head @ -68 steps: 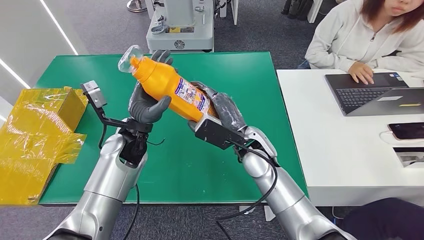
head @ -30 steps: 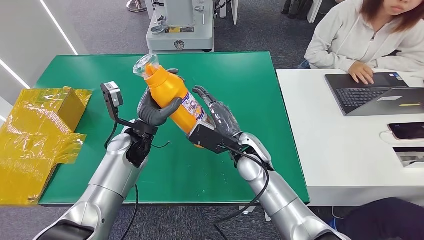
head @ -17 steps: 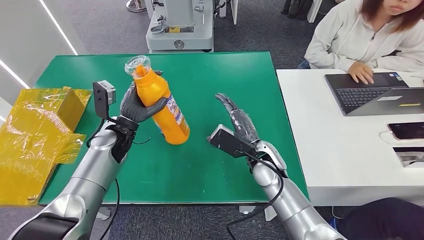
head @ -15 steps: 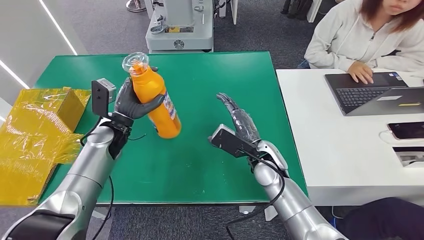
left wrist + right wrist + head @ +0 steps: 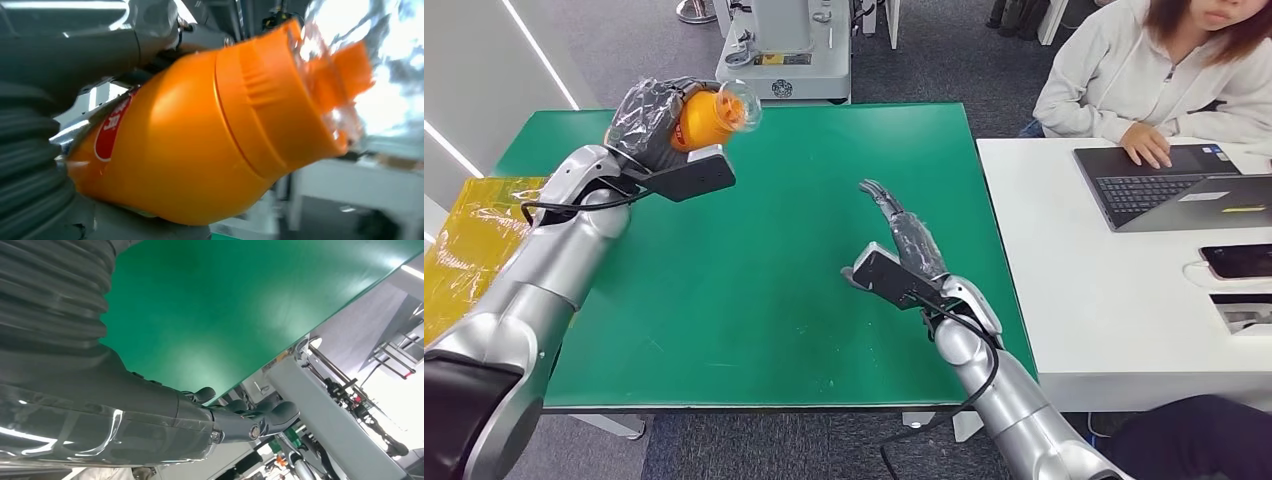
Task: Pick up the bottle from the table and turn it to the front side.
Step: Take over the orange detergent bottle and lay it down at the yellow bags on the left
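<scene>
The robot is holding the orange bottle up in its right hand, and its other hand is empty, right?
Not quite. The head view shows the left hand holding the orange bottle up over the green table. The right hand is the empty one, fingers apart.

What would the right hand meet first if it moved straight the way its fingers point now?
Probably nothing close: the open right hand points away over bare green table, toward the grey machine beyond the far edge. Depth is unclear.

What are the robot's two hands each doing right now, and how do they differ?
The left hand grips the orange bottle; the right hand holds nothing, fingers apart. The left is raised over the green table's far left corner; the right hovers over its right side. Both are dark grey on silver arms.
</scene>
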Motion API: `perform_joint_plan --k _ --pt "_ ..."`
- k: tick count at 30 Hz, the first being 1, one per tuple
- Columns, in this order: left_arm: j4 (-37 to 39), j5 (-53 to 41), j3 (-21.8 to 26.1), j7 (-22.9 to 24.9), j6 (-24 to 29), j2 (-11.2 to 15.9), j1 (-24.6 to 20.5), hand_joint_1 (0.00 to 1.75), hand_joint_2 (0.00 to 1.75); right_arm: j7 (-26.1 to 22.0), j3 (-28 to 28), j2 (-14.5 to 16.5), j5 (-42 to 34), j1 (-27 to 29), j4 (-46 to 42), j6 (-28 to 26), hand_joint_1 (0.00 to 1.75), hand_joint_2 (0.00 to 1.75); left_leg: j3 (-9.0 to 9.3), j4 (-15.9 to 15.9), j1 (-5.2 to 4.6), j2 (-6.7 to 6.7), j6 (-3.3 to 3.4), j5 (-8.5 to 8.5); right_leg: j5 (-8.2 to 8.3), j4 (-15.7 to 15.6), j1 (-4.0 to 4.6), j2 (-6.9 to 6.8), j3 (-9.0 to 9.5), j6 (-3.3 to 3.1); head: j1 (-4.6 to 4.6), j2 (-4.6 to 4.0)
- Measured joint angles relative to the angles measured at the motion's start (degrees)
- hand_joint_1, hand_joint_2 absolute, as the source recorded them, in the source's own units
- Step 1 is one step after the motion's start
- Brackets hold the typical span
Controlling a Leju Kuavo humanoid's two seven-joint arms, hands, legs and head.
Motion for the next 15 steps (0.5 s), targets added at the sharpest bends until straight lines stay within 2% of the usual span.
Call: perform_joint_plan --k 7,15 --pt "4.85 -18.45 -8.95 7.11 4.30 1.68 -3.40 1.75 1.75 -0.04 -0.55 -0.06 0.36 0.21 0.05 -1.12 0.00 1.75 0.02 0.00 0.00 0.01 0.00 0.00 0.00 0.00 0.00 0.01 0.00 0.00 -0.01 0.00" --pt "9.22 -31.73 -16.46 14.40 3.88 3.75 -4.66 1.75 1.75 -0.55 -0.99 -0.54 0.81 2.11 0.07 -1.87 0.00 1.75 0.01 -0.01 0.01 0.02 0.00 0.00 0.00 0.01 0.01 0.03 -0.02 0.00 0.00 0.00"
